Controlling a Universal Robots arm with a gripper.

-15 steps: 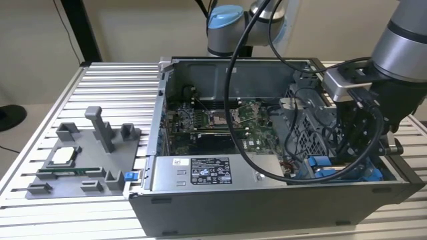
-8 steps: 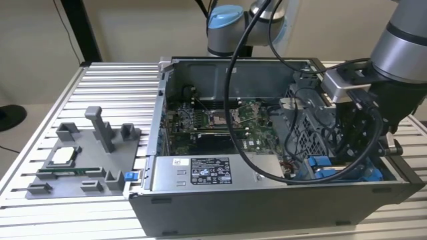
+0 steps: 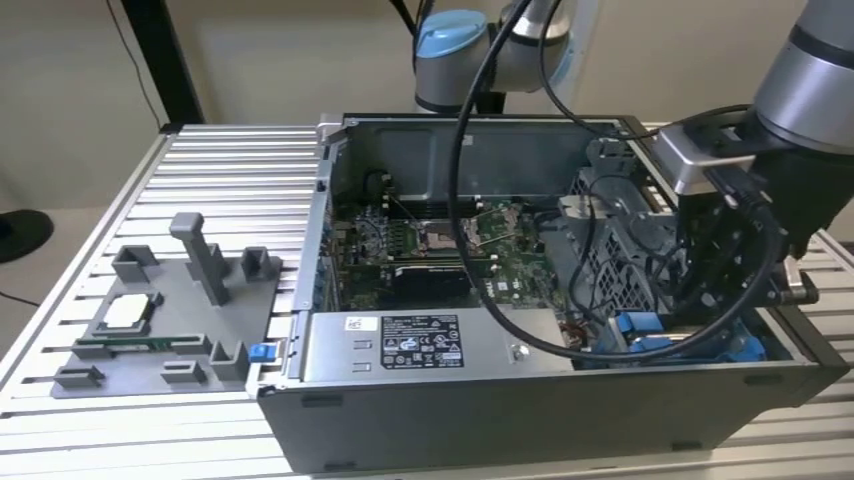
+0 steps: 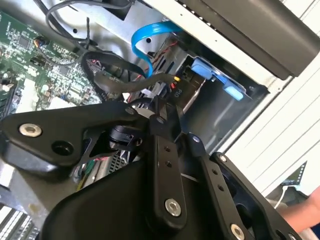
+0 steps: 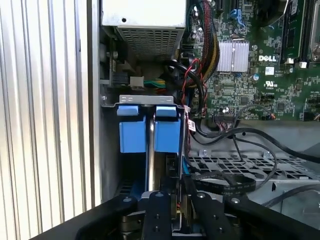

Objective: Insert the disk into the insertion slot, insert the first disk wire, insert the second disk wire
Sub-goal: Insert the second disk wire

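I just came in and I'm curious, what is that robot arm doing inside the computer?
The robot's gripper is reaching down into the open computer case, at the corner on the exterior view's right. That is where the insertion slot with its blue plastic clips sits. A blue cable curls close by. The green circuit board lies beside it.

An open computer case [image 3: 534, 400] is sitting on a slatted metal table [image 3: 227, 160], its green motherboard [image 3: 441, 245] lying exposed inside. A silver box with a black-and-white label [image 3: 420, 345] is resting along the case's near edge. Toward the exterior view's left, a grey fixture tray [image 3: 174, 320] is lying on the table, with upright posts rising from it (a small blue clip [image 3: 260, 352] is sitting at its corner). In the second wrist view a blue ribbon cable [image 4: 145, 37] is arching over dark wires, and a person's hand [image 4: 302, 207] is showing beyond the case.
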